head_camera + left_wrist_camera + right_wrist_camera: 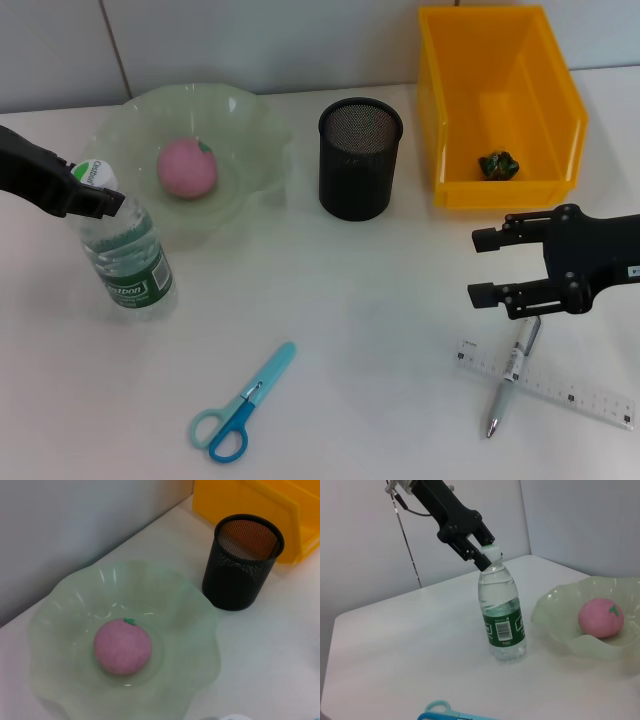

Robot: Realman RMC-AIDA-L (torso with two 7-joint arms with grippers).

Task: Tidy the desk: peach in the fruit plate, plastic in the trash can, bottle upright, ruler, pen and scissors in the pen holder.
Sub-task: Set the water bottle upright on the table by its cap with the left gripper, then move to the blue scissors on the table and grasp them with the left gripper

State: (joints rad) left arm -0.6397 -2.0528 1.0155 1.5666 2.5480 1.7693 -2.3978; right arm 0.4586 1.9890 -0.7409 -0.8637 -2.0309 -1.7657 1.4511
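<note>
The clear bottle point(128, 262) with a green label stands upright left of centre, also seen in the right wrist view point(502, 612). My left gripper point(106, 200) point(484, 557) is shut on its white cap and neck. The pink peach point(187, 167) point(122, 646) lies in the pale green fruit plate point(250, 125). Crumpled green plastic point(498, 164) sits in the yellow trash can point(555, 90). My right gripper point(483, 267) hangs open just above the pen point(510, 380), which lies across the clear ruler point(570, 393). Blue scissors point(243, 405) lie at the front.
The black mesh pen holder point(360, 160) point(241, 562) stands between the plate and the yellow can. The scissors' handle point(440, 711) shows at the near edge of the right wrist view. A white wall runs along the back of the table.
</note>
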